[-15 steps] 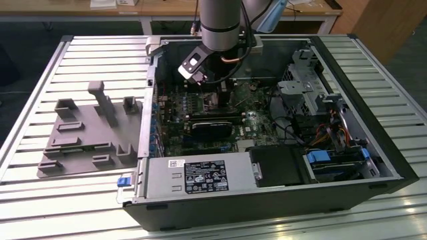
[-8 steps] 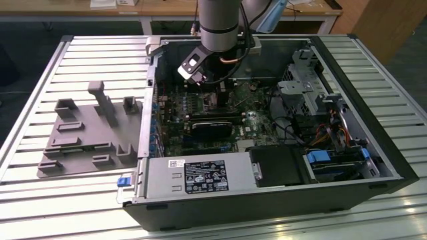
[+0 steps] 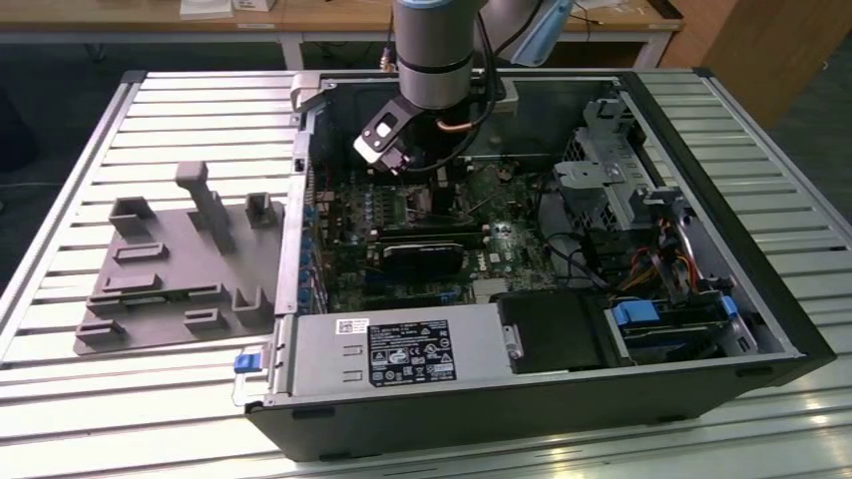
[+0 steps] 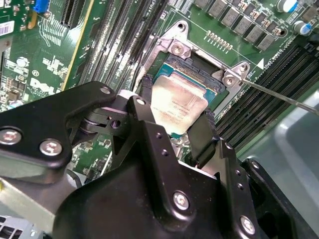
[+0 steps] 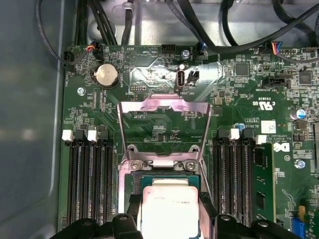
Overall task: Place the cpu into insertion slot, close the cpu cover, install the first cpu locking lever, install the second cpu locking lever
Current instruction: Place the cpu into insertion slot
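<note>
The cpu (image 4: 177, 107), a flat square chip with a dull silver top, sits between my two black fingers (image 4: 144, 99), and my gripper (image 4: 177, 99) is shut on its opposite edges. It hangs level right over, or just into, the insertion slot (image 4: 199, 64); I cannot tell whether it touches. In the first wrist view the cpu (image 5: 169, 206) lies below the cpu cover (image 5: 162, 103), a silver window frame swung open and standing up beyond the insertion slot (image 5: 159, 165). A thin wire locking lever (image 4: 279, 94) sticks out sideways, unlatched. In the exterior view my gripper (image 3: 423, 172) reaches down into the open computer case (image 3: 745, 249).
Long black memory slots (image 5: 87, 184) flank the socket on both sides. A black card (image 3: 423, 254) and the power supply (image 3: 399, 354) sit nearer the case front. Drive cages and cables (image 3: 626, 190) fill the exterior view's right. A grey fixture (image 3: 174, 269) lies outside the case.
</note>
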`<action>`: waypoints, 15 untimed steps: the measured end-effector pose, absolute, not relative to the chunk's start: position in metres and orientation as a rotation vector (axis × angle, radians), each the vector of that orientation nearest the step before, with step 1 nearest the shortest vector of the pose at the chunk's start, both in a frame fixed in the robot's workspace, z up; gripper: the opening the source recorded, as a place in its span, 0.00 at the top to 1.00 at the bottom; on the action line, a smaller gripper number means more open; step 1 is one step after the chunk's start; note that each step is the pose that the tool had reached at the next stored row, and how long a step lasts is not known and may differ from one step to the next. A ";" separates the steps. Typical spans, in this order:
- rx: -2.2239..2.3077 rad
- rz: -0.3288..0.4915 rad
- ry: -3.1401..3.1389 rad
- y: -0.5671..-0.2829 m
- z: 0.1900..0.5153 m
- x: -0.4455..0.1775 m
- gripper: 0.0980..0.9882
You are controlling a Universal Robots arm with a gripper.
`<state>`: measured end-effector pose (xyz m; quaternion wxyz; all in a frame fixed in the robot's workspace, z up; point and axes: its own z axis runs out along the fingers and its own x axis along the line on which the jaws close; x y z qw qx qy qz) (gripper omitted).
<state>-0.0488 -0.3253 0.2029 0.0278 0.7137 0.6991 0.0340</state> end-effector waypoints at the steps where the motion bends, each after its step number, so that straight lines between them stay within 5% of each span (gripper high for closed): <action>1: 2.203 0.105 2.158 -0.325 0.202 -0.049 0.51; 15: 2.202 0.102 2.157 -0.320 0.195 -0.050 0.51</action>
